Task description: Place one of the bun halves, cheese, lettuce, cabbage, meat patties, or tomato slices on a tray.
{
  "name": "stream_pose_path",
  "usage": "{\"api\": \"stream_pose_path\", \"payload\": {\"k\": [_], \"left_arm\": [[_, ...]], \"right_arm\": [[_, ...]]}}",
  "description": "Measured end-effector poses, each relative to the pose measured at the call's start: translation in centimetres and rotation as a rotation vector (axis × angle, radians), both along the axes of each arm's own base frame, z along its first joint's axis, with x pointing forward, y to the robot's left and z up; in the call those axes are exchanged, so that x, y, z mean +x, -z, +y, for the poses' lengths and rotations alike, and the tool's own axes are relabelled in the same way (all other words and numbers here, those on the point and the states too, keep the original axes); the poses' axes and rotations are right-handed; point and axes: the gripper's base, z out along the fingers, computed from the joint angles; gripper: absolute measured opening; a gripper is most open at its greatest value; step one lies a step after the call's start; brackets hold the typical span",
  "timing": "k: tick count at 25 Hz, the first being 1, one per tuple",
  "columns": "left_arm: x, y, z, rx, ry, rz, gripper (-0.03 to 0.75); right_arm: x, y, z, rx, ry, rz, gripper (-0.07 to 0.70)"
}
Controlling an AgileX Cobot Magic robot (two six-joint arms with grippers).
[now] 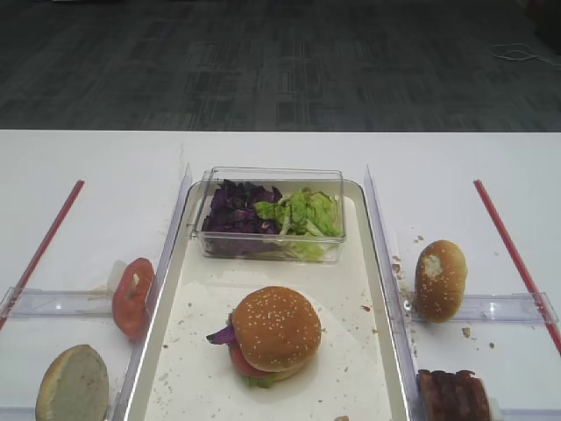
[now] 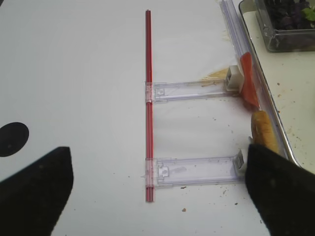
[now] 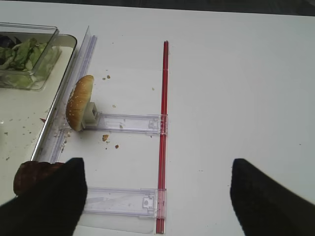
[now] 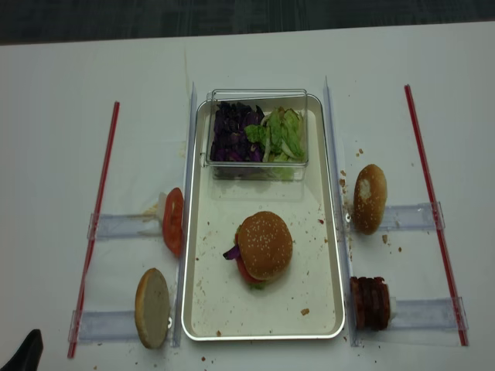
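The sesame bun (image 1: 275, 327) sits atop the stack mid-tray (image 1: 351, 289). Right tool (image 3: 157, 196), jaws wide and empty, hovers right of it, patties (image 3: 30, 178) just left; left tool (image 2: 157, 189) likewise wide.

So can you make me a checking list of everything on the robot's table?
Surface: white table, crumbs near the tray.
Job's things: tray holds a stacked burger topped by the sesame bun; lettuce and cabbage in the clear tub; tomato slices and pale bun half left of the tray; brown bun and meat patties right of it.
Clutter: red rods, clear holders.
End effectors: left end effector and right end effector open, empty.
Cables: one on the floor.
Surroundings: dark carpet.
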Motion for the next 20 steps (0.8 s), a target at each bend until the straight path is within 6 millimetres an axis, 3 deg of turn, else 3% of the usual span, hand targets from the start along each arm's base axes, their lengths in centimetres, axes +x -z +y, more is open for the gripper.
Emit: {"api": "stream_pose_path", "payload": {"k": [20], "left_arm": [[0.0,0.0,0.0,0.0,0.0,0.0,0.685]], "right_arm": [[0.0,0.0,0.0,0.0,0.0,0.0,0.626]]}}
